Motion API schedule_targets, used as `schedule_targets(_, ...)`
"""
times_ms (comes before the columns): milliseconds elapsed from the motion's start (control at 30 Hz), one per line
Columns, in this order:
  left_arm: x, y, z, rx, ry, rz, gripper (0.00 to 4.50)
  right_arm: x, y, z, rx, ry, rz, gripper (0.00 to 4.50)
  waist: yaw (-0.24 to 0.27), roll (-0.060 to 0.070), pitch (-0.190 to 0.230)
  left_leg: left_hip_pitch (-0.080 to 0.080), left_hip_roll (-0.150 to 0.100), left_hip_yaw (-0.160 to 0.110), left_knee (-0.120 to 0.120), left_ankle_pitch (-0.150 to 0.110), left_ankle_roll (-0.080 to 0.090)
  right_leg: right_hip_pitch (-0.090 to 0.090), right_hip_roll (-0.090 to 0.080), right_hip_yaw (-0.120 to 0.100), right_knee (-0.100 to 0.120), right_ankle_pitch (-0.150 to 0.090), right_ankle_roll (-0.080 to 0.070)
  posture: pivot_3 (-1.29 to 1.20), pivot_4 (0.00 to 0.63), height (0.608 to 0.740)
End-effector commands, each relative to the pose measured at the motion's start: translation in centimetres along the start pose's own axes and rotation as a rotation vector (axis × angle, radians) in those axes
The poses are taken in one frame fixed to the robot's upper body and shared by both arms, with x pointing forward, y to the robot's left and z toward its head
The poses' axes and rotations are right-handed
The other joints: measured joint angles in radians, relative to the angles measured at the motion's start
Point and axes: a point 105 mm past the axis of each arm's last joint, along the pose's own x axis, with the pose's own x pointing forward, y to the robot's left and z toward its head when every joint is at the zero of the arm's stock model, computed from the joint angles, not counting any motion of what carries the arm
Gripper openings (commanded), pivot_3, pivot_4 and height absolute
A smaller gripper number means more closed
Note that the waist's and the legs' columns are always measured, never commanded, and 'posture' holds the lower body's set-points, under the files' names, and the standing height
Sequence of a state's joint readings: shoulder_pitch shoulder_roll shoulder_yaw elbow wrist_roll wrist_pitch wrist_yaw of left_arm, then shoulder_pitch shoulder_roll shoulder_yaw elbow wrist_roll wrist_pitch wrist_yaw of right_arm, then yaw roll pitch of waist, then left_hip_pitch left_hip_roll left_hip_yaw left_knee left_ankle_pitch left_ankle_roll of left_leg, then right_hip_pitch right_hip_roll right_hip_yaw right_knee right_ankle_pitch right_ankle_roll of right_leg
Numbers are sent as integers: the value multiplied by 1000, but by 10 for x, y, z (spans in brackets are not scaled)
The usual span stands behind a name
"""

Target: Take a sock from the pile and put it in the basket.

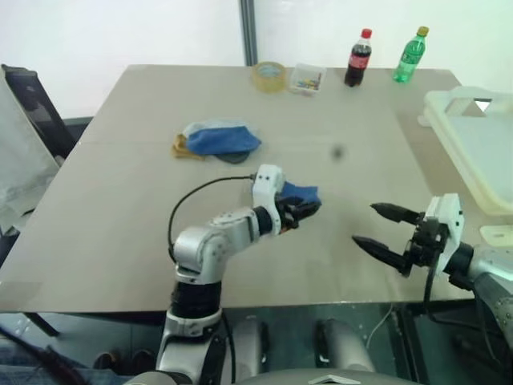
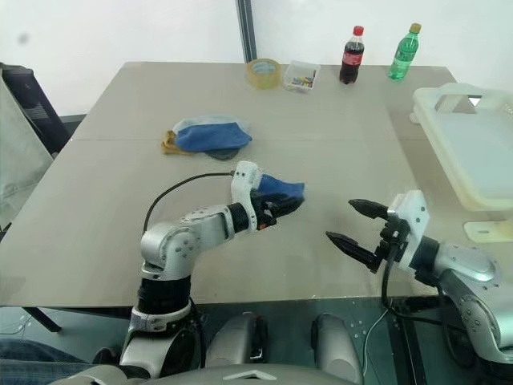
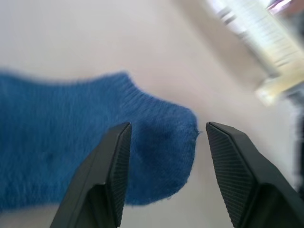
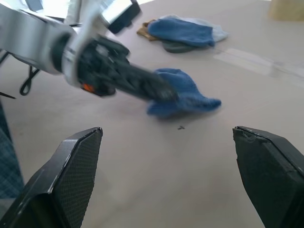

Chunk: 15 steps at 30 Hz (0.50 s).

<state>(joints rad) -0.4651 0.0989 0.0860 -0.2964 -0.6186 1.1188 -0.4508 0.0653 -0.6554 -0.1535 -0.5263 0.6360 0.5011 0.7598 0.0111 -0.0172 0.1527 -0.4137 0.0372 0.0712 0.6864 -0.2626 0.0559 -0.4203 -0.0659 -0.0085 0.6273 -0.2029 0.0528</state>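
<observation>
The left gripper hovers mid-table with its 2 fingers parted, a blue sock at its tips and not clamped between them. The right gripper is wide open and empty. The pile lies farther back on the table, and the basket sits at the table's right edge.

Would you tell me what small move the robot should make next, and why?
Probably bring the right end effector, open, toward the blue sock lying by the open left end effector; the basket sits on the right side.
</observation>
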Motion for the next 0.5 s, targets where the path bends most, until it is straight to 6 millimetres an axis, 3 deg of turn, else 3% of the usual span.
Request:
schedule_targets(33,-20,4,45,82,-162,-78,2773,13,-3,-5,9,16,-31,4500,1,0,0,0,0,0,0,0,0,0,0,0,0,0,0,0,150,740)
schedule_targets(133,-27,20,41,82,-76,-94,2773,26,-7,-12,0,39,-56,4500,1,1,-1,1,0,0,0,0,0,0,1,0,0,0,0,0,150,740)
schedule_targets(267,-32,16,22,160,34,-185,2773,35,-14,-17,32,48,-93,4500,5,1,0,-1,-1,1,0,0,0,0,0,0,-1,0,0,0,150,740)
schedule_targets(333,-27,21,18,163,39,-160,2773,37,-16,-16,46,43,-108,4500,8,0,0,-1,-1,1,0,0,-1,0,-1,0,-2,0,0,0,150,740)
schedule_targets(500,-18,13,20,161,-15,-195,2773,38,-13,-19,77,69,-118,4500,2,0,0,-1,-1,1,0,0,0,0,-1,0,-1,0,0,0,150,740)
